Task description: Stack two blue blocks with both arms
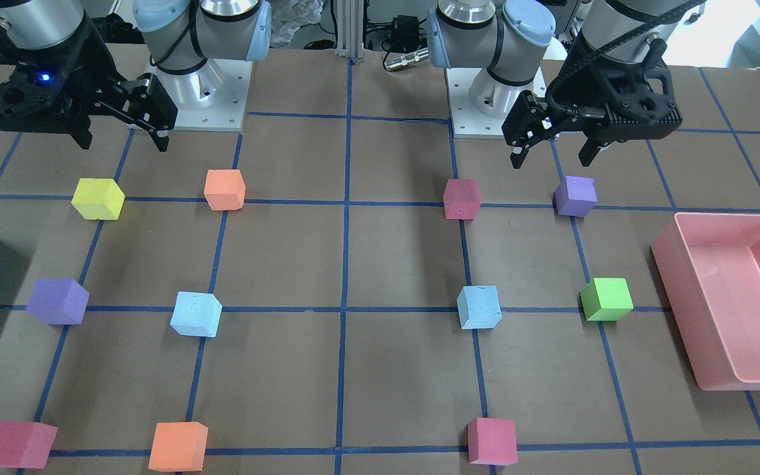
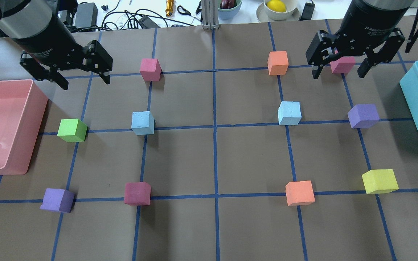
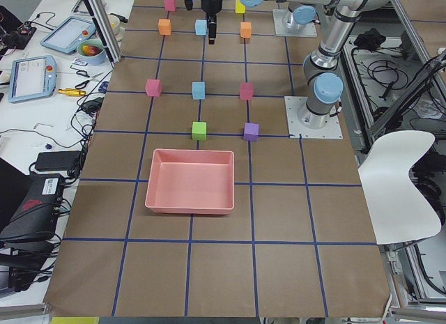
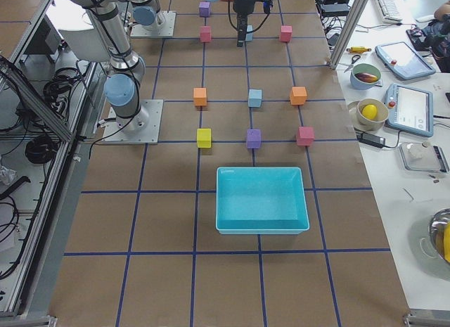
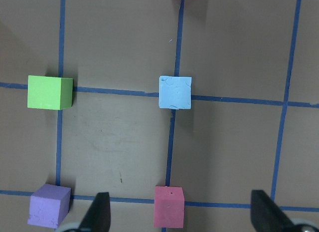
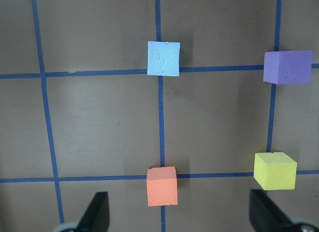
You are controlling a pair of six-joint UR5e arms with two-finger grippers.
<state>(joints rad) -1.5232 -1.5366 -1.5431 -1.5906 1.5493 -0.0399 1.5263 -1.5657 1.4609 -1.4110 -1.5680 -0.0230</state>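
Faintly lettered left tool [image 2: 85, 83], right tool [image 2: 338, 75].

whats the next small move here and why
Probably bring the left gripper over the nearer blue block and lower it. It and the right gripper hang open and empty, and the other blue block sits apart, so nothing is grasped yet.

Blue blocks [image 1: 196, 314] [image 1: 479, 307] apart on table [image 1: 406, 264]
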